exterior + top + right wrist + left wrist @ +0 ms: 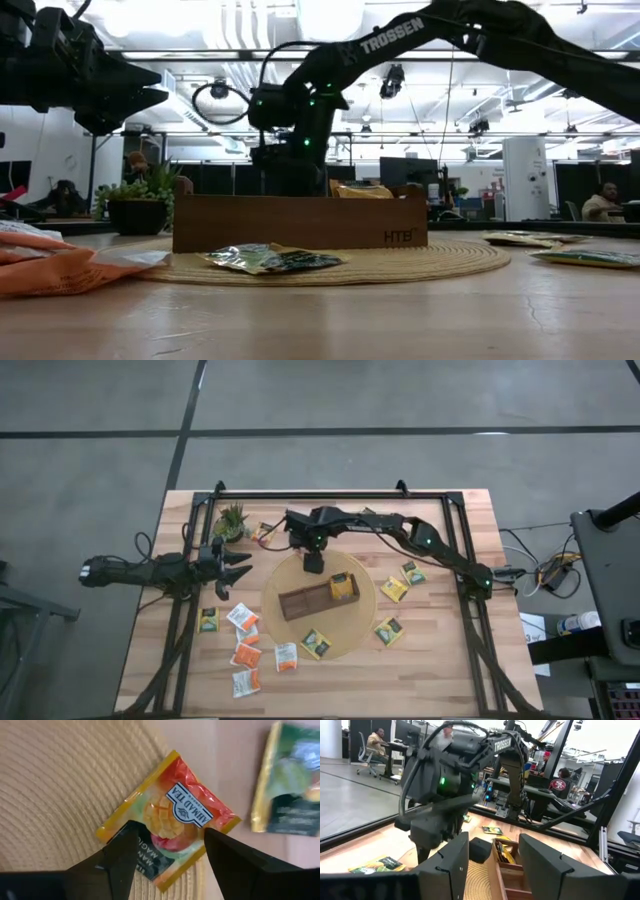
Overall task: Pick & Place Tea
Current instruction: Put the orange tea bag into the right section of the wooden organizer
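Note:
A yellow-orange tea sachet (170, 815) with a mango picture lies flat on the far rim of the round woven mat (355, 635). My right gripper (170, 832) points down over it, open, one finger on either side, touching nothing; in the high view the gripper (313, 562) hides the sachet. The brown divided tray (300, 603) stands on the mat with a yellow sachet (342, 587) in one compartment. Several more sachets (246, 655) lie on the table near left, others (394, 589) to the right. My left gripper (240, 567) waits open at the table's left.
A potted plant (232, 520) stands at the far left. A green-yellow sachet (290, 795) lies on the bare wood just beyond the mat's rim. One sachet (316, 644) lies on the mat's near side. A black frame (460, 510) runs around the table.

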`<action>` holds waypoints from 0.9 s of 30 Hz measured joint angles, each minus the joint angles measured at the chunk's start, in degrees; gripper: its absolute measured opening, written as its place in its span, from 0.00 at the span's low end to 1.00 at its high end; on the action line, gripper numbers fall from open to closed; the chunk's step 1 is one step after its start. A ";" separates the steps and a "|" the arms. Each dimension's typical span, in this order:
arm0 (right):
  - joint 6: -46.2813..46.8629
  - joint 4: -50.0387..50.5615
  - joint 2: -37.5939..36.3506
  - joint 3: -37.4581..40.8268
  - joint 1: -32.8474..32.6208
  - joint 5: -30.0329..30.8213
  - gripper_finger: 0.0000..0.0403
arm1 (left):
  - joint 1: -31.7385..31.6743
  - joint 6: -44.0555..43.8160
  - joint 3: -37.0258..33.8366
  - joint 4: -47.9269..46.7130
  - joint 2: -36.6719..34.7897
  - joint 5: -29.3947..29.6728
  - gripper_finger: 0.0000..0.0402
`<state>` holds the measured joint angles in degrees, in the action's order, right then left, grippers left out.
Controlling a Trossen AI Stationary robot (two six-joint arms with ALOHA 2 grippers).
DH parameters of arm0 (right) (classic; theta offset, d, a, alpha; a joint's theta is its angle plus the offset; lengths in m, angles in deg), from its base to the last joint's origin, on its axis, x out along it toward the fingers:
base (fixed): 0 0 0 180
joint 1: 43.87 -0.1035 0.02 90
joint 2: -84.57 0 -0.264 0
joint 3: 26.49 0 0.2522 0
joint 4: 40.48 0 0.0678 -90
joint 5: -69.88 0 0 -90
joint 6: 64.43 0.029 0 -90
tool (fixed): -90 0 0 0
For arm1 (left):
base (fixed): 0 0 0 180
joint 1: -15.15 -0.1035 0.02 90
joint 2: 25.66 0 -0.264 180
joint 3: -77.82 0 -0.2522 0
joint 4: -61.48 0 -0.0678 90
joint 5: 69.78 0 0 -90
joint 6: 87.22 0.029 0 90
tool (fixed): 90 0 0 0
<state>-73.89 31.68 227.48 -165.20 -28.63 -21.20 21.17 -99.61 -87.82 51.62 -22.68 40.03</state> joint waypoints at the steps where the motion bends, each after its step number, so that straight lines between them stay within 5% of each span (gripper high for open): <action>1: -0.41 0.27 0.40 -0.49 0.00 -0.02 0.56 | 0.02 -0.01 0.01 0.00 0.00 0.00 0.42; 8: -3.43 3.12 0.49 -1.26 0.00 -0.03 0.48 | 0.02 -0.01 0.00 0.00 0.00 -0.02 0.42; 17: -3.47 2.66 0.49 -1.24 0.00 -0.22 0.05 | 0.00 -0.01 0.00 -0.03 0.00 -0.01 0.42; 27: -4.96 2.85 0.23 -1.15 -0.09 -0.26 0.02 | 0.01 -0.01 0.00 -0.04 0.02 -0.01 0.42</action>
<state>-78.85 34.53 227.71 -166.36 -28.71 -21.47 21.18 -99.62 -87.82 51.57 -22.66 40.02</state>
